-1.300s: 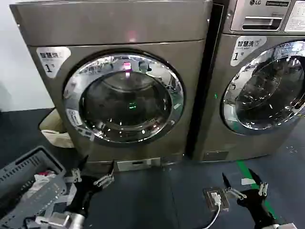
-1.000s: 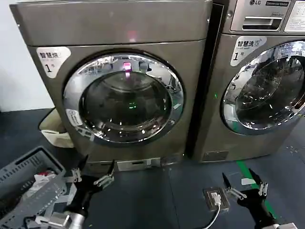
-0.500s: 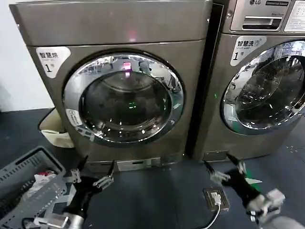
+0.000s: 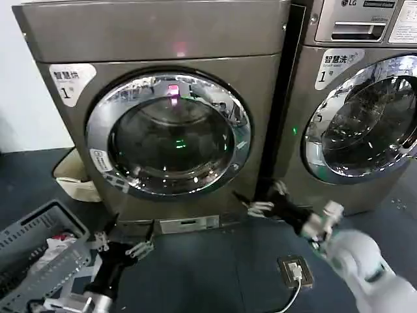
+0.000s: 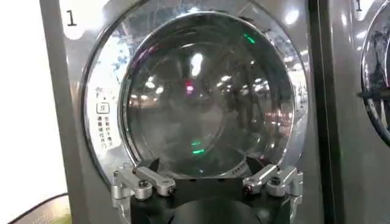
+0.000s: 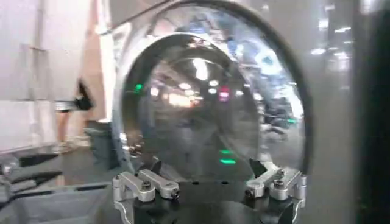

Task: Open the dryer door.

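The dryer [image 4: 150, 32] is the bronze-grey machine on the left, with a sticker marked "1". The dryer door [image 4: 171, 135], a chrome ring round dark glass, is closed against its front. My right gripper [image 4: 260, 199] is open and hangs in front of the dryer's lower right corner, just below and to the right of the door ring, apart from it. In the right wrist view the dryer door [image 6: 207, 103] stands ahead of the open right gripper [image 6: 204, 163]. My left gripper [image 4: 133, 227] is open, low above the floor under the door; the left gripper [image 5: 203, 165] faces the dryer door [image 5: 207, 97].
The LG machine [image 4: 352, 117] with a similar chrome door stands close on the right. A grey laundry basket [image 4: 39, 248] is at the lower left, a beige bag [image 4: 71, 179] lies beside the dryer, and a small box with a cable [image 4: 294, 270] lies on the dark floor.
My right arm has lifted from the floor near the small box and swung left and forward to the dryer's lower right front. The left gripper has stayed put.
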